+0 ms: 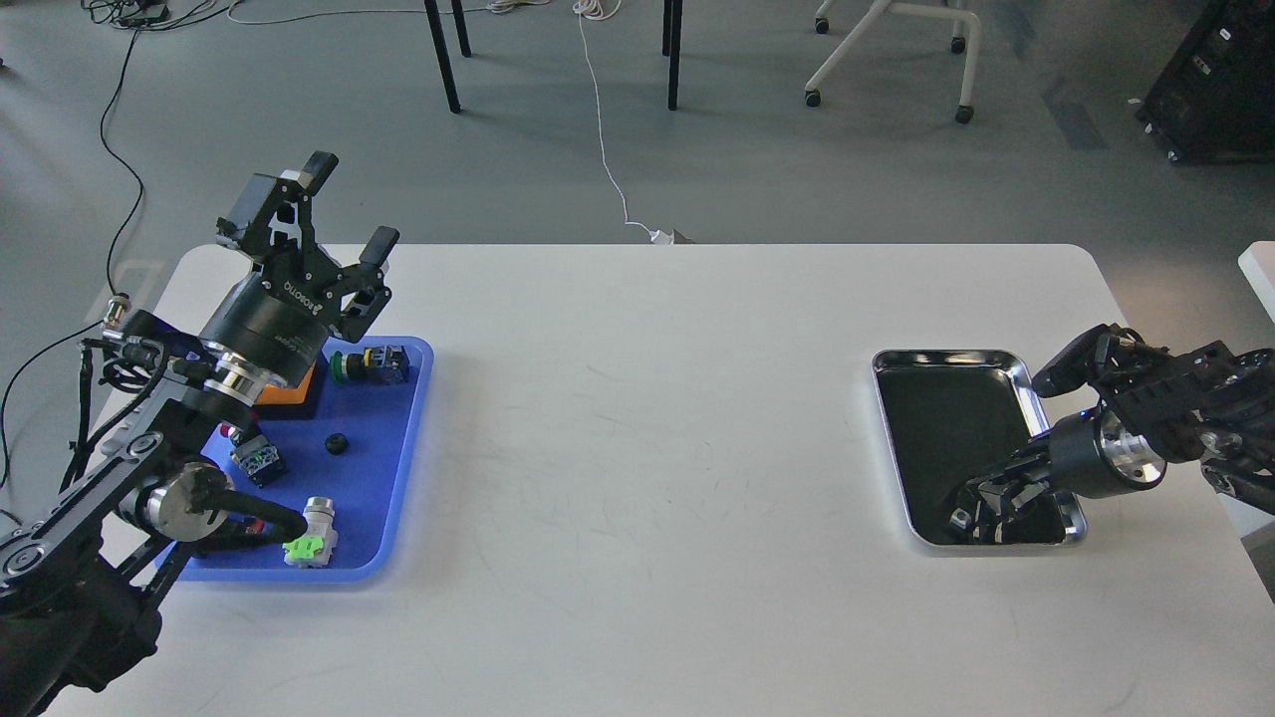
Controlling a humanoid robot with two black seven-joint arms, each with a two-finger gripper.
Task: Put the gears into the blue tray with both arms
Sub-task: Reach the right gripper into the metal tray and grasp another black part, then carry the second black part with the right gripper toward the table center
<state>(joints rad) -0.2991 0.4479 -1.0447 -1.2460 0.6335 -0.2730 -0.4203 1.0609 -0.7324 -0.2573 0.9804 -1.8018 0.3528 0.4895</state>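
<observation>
Right claw (981, 513) dips into the steel tray (901, 363) on the counter (647, 448), grip unreadable. One gear (337, 443) lies in the blue tray (398, 518): tiny, stiff, light; pinch its rim. Farther, left claw (351, 209) splayed, empty.

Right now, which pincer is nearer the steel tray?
Right. The right pincer reaches down into the steel tray at its near end; the left pincer is raised, open, above the blue tray far away.

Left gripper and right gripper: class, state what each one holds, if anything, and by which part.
The left gripper is open above the blue tray and holds nothing. The right gripper reaches into the steel tray; whether it holds anything cannot be told.
</observation>
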